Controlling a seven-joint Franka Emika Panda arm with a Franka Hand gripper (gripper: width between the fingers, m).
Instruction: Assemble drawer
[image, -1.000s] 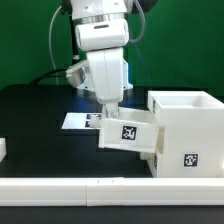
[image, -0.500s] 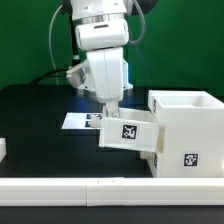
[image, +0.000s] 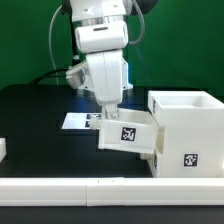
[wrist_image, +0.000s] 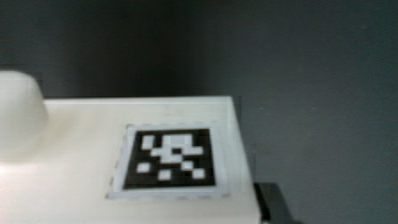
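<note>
The large white cube housing (image: 186, 128) stands at the exterior view's right, open on top, with a tag on its front. A smaller white box tray (image: 129, 136) with a tag is tilted against the housing's left side, partly pushed into it. My gripper (image: 107, 113) reaches down from above and is shut on the tray's left end. In the wrist view the tray's flat white face (wrist_image: 89, 150) and its tag (wrist_image: 173, 156) fill the lower left of the frame, with one dark fingertip (wrist_image: 272, 204) at the tray's edge. The second tray is not clearly seen.
The marker board (image: 78, 121) lies on the black table behind the gripper. A small white part (image: 3, 149) shows at the exterior view's left edge. A long white rail (image: 90, 191) runs along the front. A green wall stands behind.
</note>
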